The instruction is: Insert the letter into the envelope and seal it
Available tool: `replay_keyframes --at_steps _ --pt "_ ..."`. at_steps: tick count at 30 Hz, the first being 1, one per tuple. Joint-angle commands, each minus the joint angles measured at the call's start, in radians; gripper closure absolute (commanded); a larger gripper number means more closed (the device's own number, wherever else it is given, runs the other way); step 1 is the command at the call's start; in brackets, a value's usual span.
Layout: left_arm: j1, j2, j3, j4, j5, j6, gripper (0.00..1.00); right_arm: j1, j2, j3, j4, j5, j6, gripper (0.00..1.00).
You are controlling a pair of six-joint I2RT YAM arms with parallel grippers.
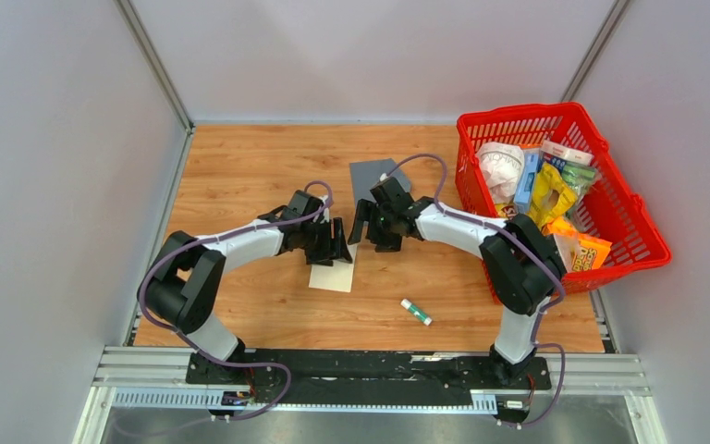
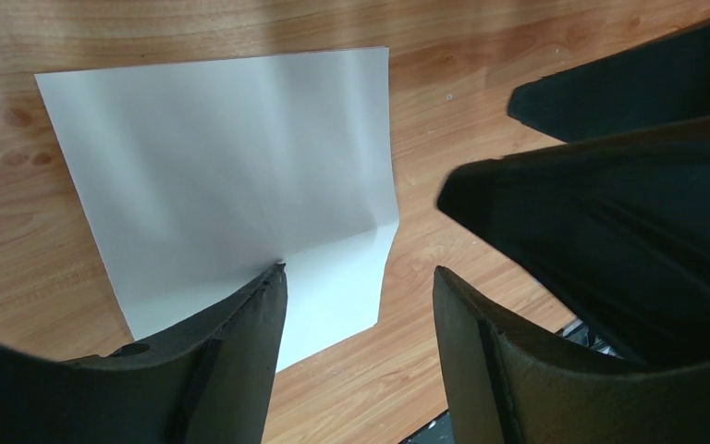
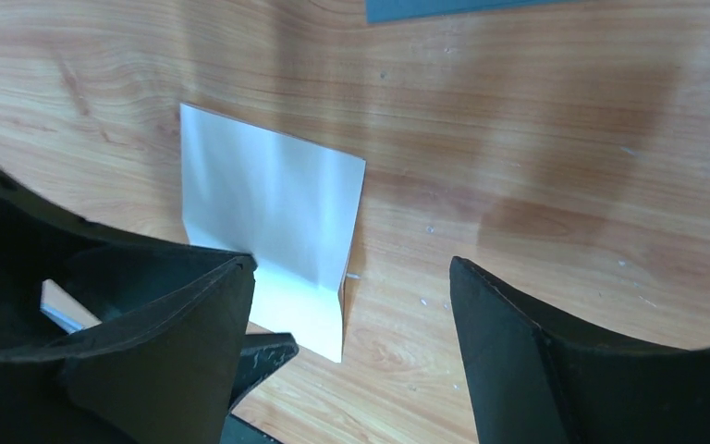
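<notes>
Left fingers [image 2: 231, 351] and right fingers [image 3: 536, 370] are standing well apart, gripping nothing, as the two arms are leaning in toward each other over the middle of the wooden surface [image 1: 240, 166]. Nearest the camera, a metal rail [image 1: 379, 379] is carrying both arm bases along the surface's front edge. Just beyond it, a small white glue stick with a green label [image 1: 416, 312] is lying alone on the wood, right of centre. Farther in, the letter [image 2: 222, 176] is lying flat, a pale sheet showing one crease near its end. The left fingers are hovering over its far end, one tip crossing the crease in the wrist view; whether it is touching the paper cannot be told. The right fingers are hanging just beside the sheet, over bare wood. Behind them, the envelope [image 1: 370, 178] is resting as a dark grey rectangle, apart from the letter and partly hidden by the right wrist. At the far right, a red plastic basket [image 1: 467, 176] is sitting at an angle, filled with snack packets and a crumpled white bag. Plain grey panels are closing in the surface on three sides.
</notes>
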Motion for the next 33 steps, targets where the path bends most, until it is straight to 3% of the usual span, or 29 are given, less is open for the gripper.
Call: replay_keyframes --at_steps 1,4,9,13,22,33 --pt "-0.006 -0.035 -0.002 0.013 0.012 0.035 0.34 0.012 0.056 0.067 -0.04 0.033 -0.019 0.2" --pt "-0.006 -0.086 0.01 -0.051 -0.024 0.048 0.36 0.012 0.069 0.067 -0.042 0.037 -0.021 0.21" --pt "-0.003 -0.188 0.047 -0.255 -0.254 0.095 0.38 0.018 0.08 0.061 -0.034 0.017 -0.027 0.22" --pt "0.023 -0.201 0.05 -0.289 -0.317 0.135 0.38 0.035 0.078 0.054 -0.029 0.017 -0.03 0.22" --pt "0.115 -0.089 0.041 -0.222 -0.177 0.19 0.39 0.042 0.075 0.029 -0.009 -0.01 -0.027 0.23" --pt "0.138 0.008 0.015 -0.102 -0.023 0.193 0.39 0.052 0.092 0.014 0.026 -0.053 0.004 0.25"
